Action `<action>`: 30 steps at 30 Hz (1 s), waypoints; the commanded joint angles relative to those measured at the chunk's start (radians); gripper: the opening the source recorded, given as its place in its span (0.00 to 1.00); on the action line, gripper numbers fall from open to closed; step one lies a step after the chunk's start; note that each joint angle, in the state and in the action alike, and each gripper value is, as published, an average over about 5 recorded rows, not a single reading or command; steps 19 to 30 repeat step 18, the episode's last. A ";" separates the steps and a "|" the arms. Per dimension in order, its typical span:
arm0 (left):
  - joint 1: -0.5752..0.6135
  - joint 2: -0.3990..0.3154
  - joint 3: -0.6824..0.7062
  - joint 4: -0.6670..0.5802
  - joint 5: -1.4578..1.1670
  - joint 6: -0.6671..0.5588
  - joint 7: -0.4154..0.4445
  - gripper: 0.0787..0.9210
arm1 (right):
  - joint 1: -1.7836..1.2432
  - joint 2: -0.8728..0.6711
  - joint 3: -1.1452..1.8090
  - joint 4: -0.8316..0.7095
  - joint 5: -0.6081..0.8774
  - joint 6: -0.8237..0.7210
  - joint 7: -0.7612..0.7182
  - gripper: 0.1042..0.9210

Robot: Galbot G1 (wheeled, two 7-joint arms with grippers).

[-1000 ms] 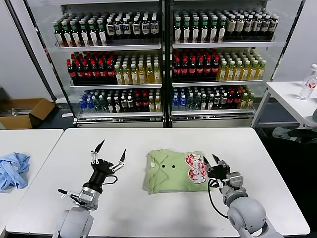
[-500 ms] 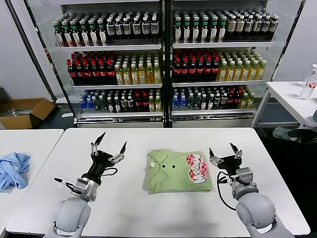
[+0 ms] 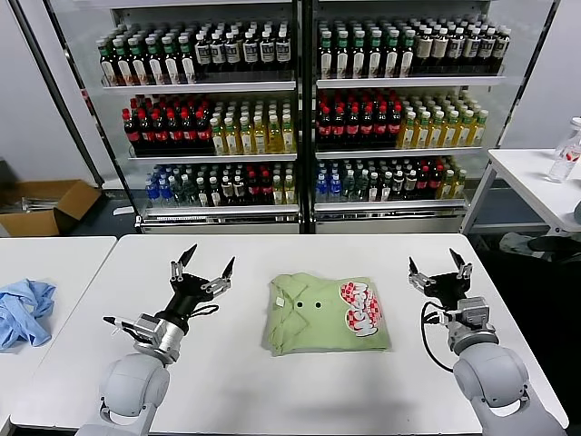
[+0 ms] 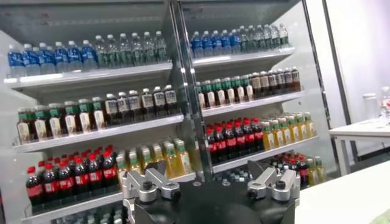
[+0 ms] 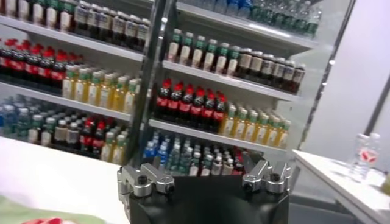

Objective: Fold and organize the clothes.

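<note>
Polo shirt (image 3: 327, 313) lies folded into a neat rectangle on the white surface (image 3: 272, 381), roughly centred between the two arms. Collar and small dark buttons face up at its left end, red-and-white checkered logo at its right end. Nothing is touching it.

Left gripper (image 3: 206, 265) is raised off the surface, well to the left of the shirt, jaws spread wide, tips pointing up toward the shelves, holding nothing.

Right gripper (image 3: 439, 266) is off the shirt's right edge, clear of the fabric, also lifted, jaws spread wide and empty.

Both wrist views look out at the drinks cooler (image 3: 300, 118); only the finger bases show at the frame edge. In the right wrist view a sliver of green fabric with a bit of red shows in one corner.

Blue cloth (image 3: 23, 311) is bunched up on the neighbouring surface on the robot's left. Cardboard box (image 3: 45, 204) sits on the floor beyond it.
</note>
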 commanded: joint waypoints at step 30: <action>-0.003 -0.015 -0.015 0.037 0.058 -0.002 -0.036 0.88 | 0.063 0.010 0.000 -0.162 -0.239 0.180 -0.056 0.88</action>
